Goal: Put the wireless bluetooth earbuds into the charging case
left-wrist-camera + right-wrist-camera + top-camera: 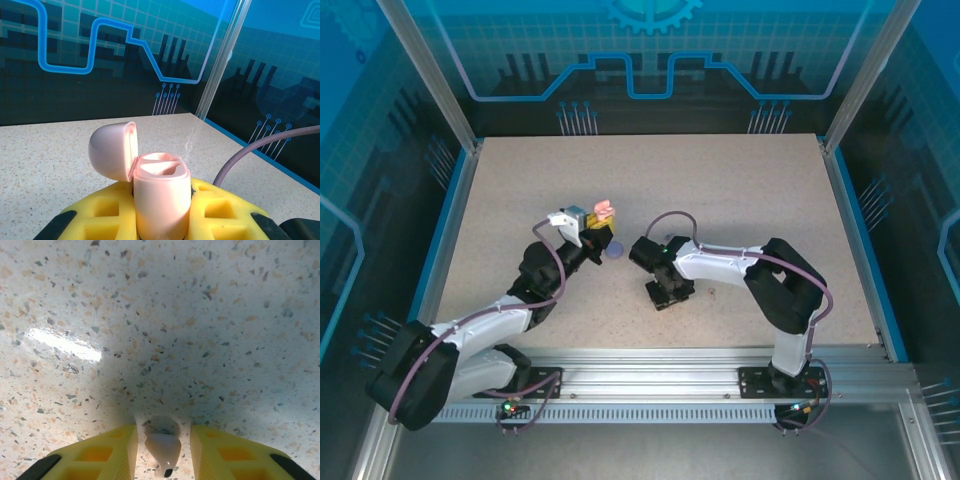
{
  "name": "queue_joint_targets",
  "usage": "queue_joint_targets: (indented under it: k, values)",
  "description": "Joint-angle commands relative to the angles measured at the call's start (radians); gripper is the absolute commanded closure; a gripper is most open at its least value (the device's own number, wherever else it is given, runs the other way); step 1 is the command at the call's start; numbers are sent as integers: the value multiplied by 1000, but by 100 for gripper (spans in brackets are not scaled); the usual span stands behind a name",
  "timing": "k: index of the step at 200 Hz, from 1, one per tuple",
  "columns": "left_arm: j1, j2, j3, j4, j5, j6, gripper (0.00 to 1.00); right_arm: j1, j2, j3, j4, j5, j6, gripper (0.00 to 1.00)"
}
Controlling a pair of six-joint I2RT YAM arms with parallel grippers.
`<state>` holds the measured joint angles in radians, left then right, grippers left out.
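Note:
My left gripper (592,226) (162,212) is shut on a pink charging case (161,200) (604,210), held upright above the table with its lid (111,150) hinged open to the left. Its two wells show no buds. My right gripper (668,296) (163,456) points down at the tabletop, open. A pale pinkish earbud (162,447) lies on the table between its yellow fingers (102,457), with a gap on each side and its stem toward the camera.
A small lavender round object (616,252) lies on the speckled table (720,190) between the two grippers. Metal frame posts and blue walls surround the table. The right arm's cable (260,147) arcs past the left gripper.

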<state>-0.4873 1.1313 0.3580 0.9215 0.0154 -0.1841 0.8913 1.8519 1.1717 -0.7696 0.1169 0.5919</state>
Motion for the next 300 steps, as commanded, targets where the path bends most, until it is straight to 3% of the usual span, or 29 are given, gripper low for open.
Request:
queue_joint_targets:
  k: [1, 91, 134, 165, 232, 300]
  values:
    - [-1, 5, 19, 11, 18, 3, 100, 19, -17, 6, -30, 6, 16, 68]
    - [-2, 1, 29, -4, 24, 6, 100, 28, -33, -21, -32, 17, 17, 71]
    - [-1, 5, 31, -9, 29, 1, 100, 29, -17, -15, -30, 22, 14, 84]
    - [-2, 3, 36, -19, 37, -3, 100, 25, -31, -9, -35, 38, 9, 87]
    - [-2, 4, 21, -30, 72, 18, 100, -29, -220, -48, 24, 56, -10, 89]
    - [-5, 57, 38, -2, 231, 47, 100, -102, -524, 56, 86, 75, -99, 87]
